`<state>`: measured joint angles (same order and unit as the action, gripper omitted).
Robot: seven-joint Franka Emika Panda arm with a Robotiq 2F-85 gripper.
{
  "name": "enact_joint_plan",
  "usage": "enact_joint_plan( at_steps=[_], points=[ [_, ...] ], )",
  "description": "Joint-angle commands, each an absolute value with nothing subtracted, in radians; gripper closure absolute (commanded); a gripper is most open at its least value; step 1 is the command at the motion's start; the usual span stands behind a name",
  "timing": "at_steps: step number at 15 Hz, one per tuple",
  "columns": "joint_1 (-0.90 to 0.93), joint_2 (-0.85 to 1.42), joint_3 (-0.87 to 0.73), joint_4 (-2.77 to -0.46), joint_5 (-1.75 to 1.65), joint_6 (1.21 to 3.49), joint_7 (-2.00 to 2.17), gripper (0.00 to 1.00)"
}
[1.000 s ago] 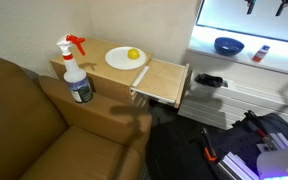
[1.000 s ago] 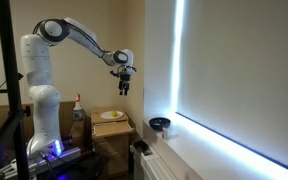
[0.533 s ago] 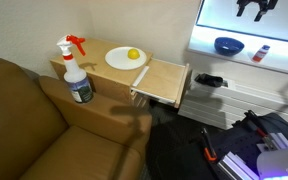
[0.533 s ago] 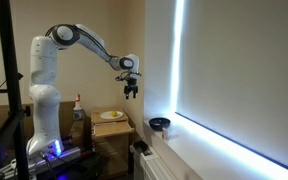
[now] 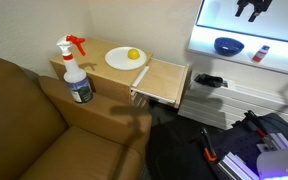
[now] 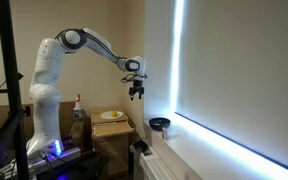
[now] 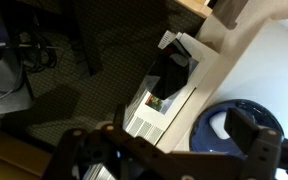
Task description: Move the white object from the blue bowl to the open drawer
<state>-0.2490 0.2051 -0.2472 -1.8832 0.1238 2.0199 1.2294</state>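
The blue bowl (image 5: 228,45) sits on the bright sill; it also shows in an exterior view (image 6: 160,124) and in the wrist view (image 7: 203,136). The white object (image 7: 220,126) lies inside it, seen only in the wrist view. My gripper (image 5: 251,9) hangs open and empty well above the bowl, a little to one side of it; it shows in an exterior view (image 6: 136,91) and in the wrist view (image 7: 169,150). The open drawer (image 5: 162,80) sticks out of the light wooden cabinet, bare inside.
A white plate with a yellow fruit (image 5: 126,57) stands on the cabinet top. A brown sofa (image 5: 29,120) is beside it, with a spray bottle on its armrest. A small bottle (image 5: 262,54) stands on the sill near the bowl. Dark clutter lies on the floor (image 5: 234,140).
The arm has stretched toward the window, carrying the gripper closer to the bowl and slightly lower. The gripper stays open.
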Motion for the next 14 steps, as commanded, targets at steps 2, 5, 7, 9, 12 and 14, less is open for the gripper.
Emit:
enact_joint_plan(
  at_steps=[2, 5, 7, 9, 12, 14],
  points=[
    [-0.239, 0.222, -0.255, -1.884, 0.100, 2.081, 1.190, 0.00],
    [-0.245, 0.309, -0.277, -1.829, -0.022, 2.233, 1.143, 0.00],
    [-0.248, 0.374, -0.306, -1.776, -0.103, 2.336, 1.149, 0.00],
    [-0.244, 0.438, -0.331, -1.723, -0.094, 2.459, 1.230, 0.00],
    [-0.237, 0.396, -0.334, -1.779, -0.080, 2.413, 1.188, 0.00],
    [-0.233, 0.392, -0.333, -1.780, -0.080, 2.412, 1.188, 0.00]
  ],
)
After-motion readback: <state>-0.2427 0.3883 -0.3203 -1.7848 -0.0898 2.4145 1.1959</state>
